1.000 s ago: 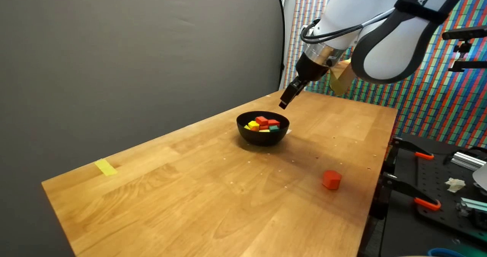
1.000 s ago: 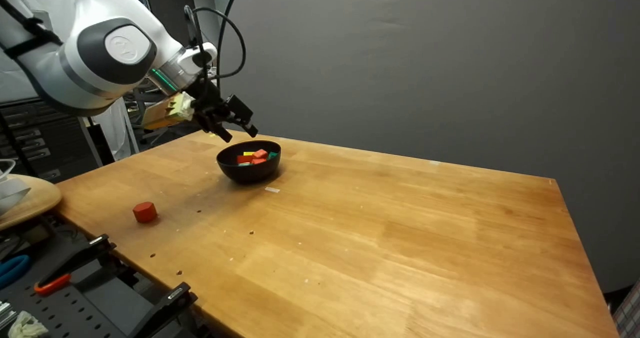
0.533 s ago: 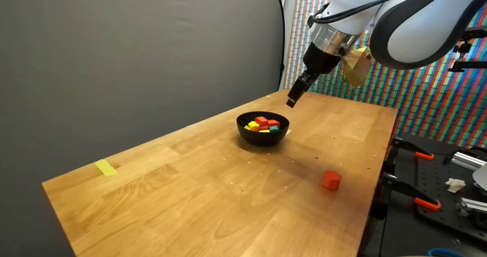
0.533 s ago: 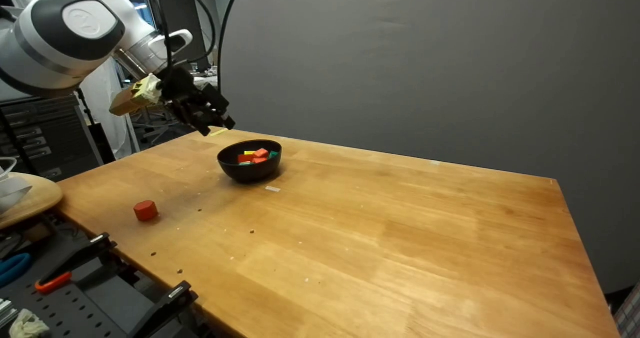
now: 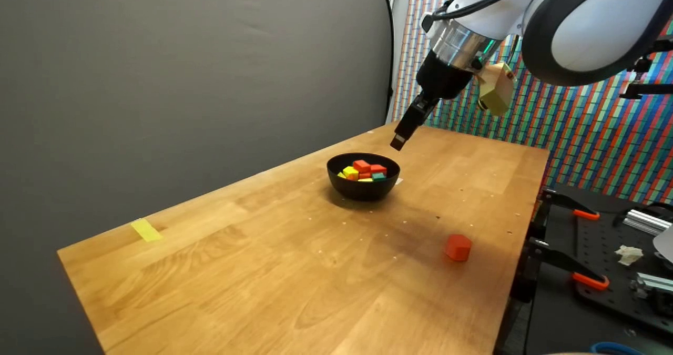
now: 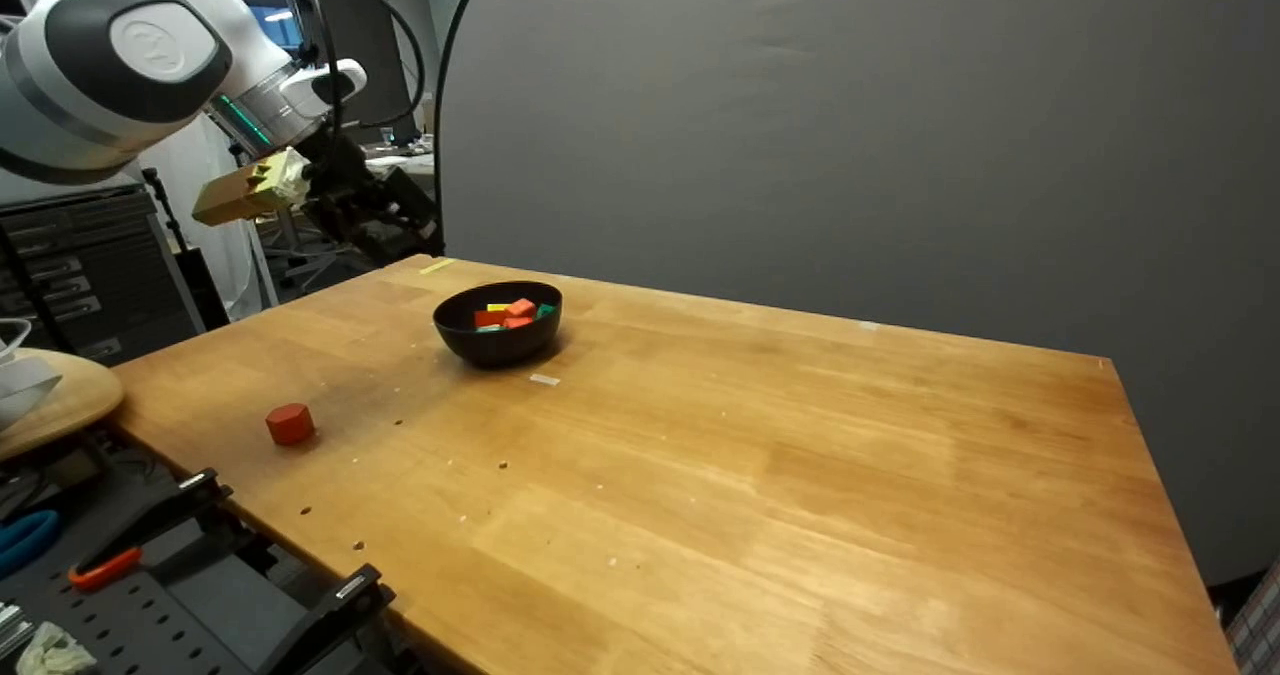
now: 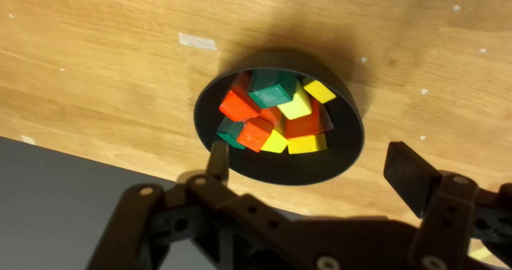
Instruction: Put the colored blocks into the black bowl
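Backing away from the black bowl (image 5: pixel 363 191) over the last second, the claw (image 5: pixel 398 142) hangs with jaws spread wide and nothing held; the colored blocks (image 7: pixel 255 134) inside lie as before, their placing apparently done, so one red block (image 5: pixel 458 247), loose on the tabletop (image 5: pixel 252 276) well apart from the bowl, is the likely next pick; the arm (image 5: pixel 536 39) slants in, claw tilted down toward the bowl

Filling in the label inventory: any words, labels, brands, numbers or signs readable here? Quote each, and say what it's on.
No readable text in any view.
Faint emblem on the robot arm, in an exterior view: too blurred to read.
Colored blocks, black bowl, pincer: no lettering can be made out.
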Motion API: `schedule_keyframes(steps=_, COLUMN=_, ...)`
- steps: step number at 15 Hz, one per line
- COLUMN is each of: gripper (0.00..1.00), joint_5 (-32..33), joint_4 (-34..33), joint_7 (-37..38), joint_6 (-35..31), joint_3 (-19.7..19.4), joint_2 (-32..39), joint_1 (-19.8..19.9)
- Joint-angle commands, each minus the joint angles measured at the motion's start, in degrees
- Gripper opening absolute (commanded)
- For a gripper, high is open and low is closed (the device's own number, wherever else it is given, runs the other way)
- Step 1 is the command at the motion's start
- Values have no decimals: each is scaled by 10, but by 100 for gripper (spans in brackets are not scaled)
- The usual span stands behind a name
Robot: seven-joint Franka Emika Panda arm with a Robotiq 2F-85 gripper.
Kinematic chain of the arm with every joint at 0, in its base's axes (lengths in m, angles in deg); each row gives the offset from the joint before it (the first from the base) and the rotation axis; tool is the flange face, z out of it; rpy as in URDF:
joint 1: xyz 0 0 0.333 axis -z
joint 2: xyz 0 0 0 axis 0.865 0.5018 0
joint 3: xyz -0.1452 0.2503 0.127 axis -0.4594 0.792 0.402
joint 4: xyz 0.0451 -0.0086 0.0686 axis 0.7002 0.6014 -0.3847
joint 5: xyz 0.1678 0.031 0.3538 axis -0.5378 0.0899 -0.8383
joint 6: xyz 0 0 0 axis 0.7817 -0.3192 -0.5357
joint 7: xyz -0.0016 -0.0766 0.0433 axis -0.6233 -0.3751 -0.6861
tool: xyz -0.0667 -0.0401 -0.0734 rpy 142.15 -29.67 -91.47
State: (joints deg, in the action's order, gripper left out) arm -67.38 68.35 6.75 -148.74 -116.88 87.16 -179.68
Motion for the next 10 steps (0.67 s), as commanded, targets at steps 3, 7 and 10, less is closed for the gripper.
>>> schedule_keyframes(steps=3, gripper=100, joint_5=-20, joint_4=-1, joint_7=-56, joint_6=-38, joint_3=-157, joint_2=-114, joint_1=-158)
schedule_keyframes(steps=7, gripper=100, joint_5=-53, joint_4=-21, joint_7=-29, joint_6=87, joint_3=-211, joint_2=-92, joint_1=-235)
schedule_keyframes(steps=10, gripper=100, joint_5=-69, joint_4=-47, joint_7=-15, joint_6=213, joint_3=-185, joint_2=-52, joint_1=-212)
